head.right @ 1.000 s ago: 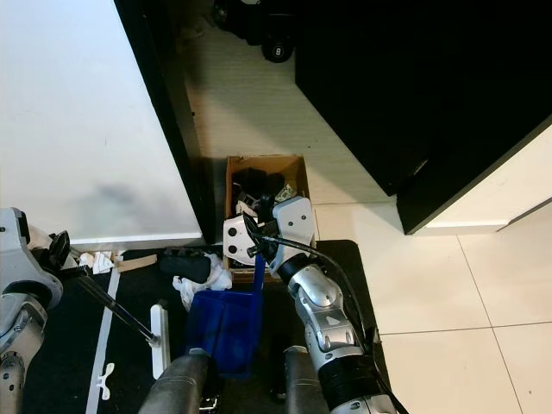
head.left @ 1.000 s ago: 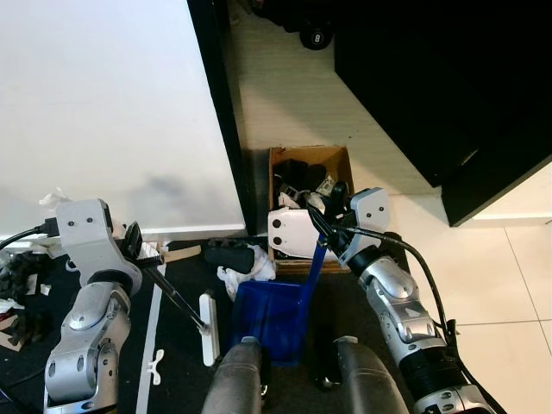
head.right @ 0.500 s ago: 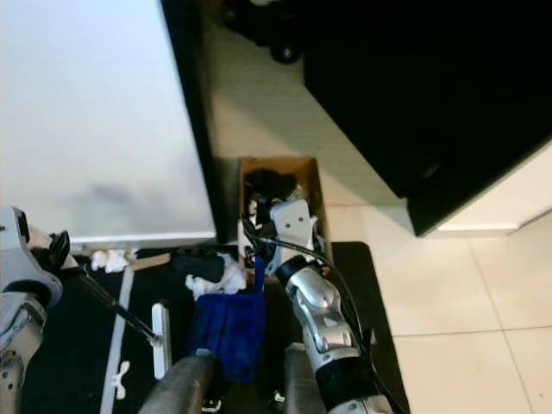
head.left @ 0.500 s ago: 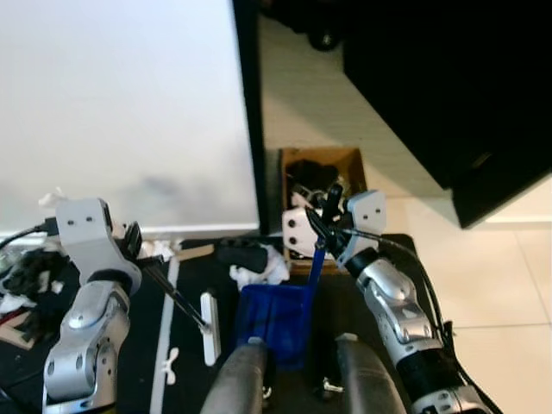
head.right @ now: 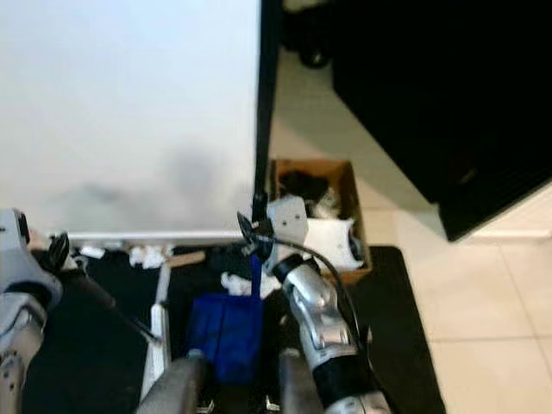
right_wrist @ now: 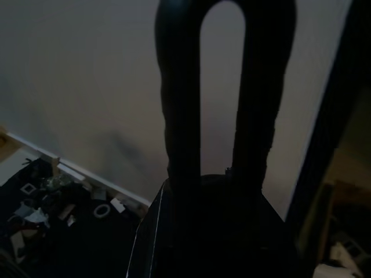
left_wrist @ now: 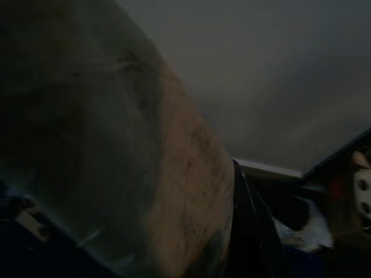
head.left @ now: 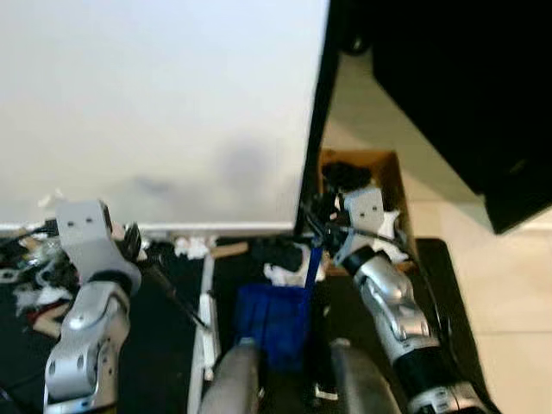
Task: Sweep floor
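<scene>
My left gripper is shut on the thin black broom handle, which slants down to the white broom head on the black mat. My right gripper is shut on the blue dustpan handle. The blue dustpan hangs upright just ahead of my legs. White paper scraps lie on the mat just beyond the dustpan. More scraps lie along the foot of the wall. In the right wrist view the dark dustpan handle is between black fingers.
A white wall stands ahead with a black post at its right edge. An open cardboard box of rubbish sits behind my right arm. Mixed debris lies far left. A black cabinet stands right, over pale tiles.
The whole view has swung left, so wall, box and cabinet have shifted right in the picture. Both grippers keep their holds; broom and dustpan stay as before relative to my legs.
</scene>
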### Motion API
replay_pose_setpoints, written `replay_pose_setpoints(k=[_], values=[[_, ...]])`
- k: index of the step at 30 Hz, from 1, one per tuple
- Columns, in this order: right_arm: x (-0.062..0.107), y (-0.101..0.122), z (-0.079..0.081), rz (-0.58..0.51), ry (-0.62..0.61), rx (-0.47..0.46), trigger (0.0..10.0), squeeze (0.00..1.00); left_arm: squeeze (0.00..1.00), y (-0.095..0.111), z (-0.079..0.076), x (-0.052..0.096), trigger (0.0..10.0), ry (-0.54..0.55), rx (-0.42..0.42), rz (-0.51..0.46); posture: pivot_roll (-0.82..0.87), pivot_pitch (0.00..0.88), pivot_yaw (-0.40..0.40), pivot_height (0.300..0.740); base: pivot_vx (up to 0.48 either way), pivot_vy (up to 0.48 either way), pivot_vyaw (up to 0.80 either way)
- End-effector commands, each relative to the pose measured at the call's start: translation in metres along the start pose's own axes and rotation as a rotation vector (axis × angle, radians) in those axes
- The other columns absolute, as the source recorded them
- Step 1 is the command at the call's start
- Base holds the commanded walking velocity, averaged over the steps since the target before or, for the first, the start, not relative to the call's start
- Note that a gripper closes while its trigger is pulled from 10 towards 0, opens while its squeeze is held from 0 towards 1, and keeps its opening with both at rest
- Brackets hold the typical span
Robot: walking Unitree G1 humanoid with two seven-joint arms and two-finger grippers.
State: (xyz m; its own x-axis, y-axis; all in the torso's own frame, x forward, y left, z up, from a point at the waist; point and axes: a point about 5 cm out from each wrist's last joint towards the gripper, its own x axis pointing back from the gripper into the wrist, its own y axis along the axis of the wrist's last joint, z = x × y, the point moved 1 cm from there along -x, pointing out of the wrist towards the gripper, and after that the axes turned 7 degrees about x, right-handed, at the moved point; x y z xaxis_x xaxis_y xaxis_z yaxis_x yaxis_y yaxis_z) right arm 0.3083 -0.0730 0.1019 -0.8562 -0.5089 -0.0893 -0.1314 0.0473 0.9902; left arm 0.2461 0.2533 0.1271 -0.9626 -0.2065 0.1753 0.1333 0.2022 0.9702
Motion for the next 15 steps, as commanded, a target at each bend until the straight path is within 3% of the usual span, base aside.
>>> replay_pose_setpoints(k=[1,15], values=[[0.0013,-0.0023,0.0042,-0.003,0.003,-0.042,10.0,0.00,0.00,0.0010,0.0029,0.0016,10.0,0.009,-0.019,-0.008,0.18,0.215,0.011,0.740,0.000,0.000,0.00],[0.0020,-0.0036,0.0045,0.000,-0.002,-0.045,10.0,0.00,0.00,0.0003,0.0021,0.0019,10.0,0.002,-0.036,-0.003,0.18,0.221,0.016,0.740,0.000,0.000,0.00]])
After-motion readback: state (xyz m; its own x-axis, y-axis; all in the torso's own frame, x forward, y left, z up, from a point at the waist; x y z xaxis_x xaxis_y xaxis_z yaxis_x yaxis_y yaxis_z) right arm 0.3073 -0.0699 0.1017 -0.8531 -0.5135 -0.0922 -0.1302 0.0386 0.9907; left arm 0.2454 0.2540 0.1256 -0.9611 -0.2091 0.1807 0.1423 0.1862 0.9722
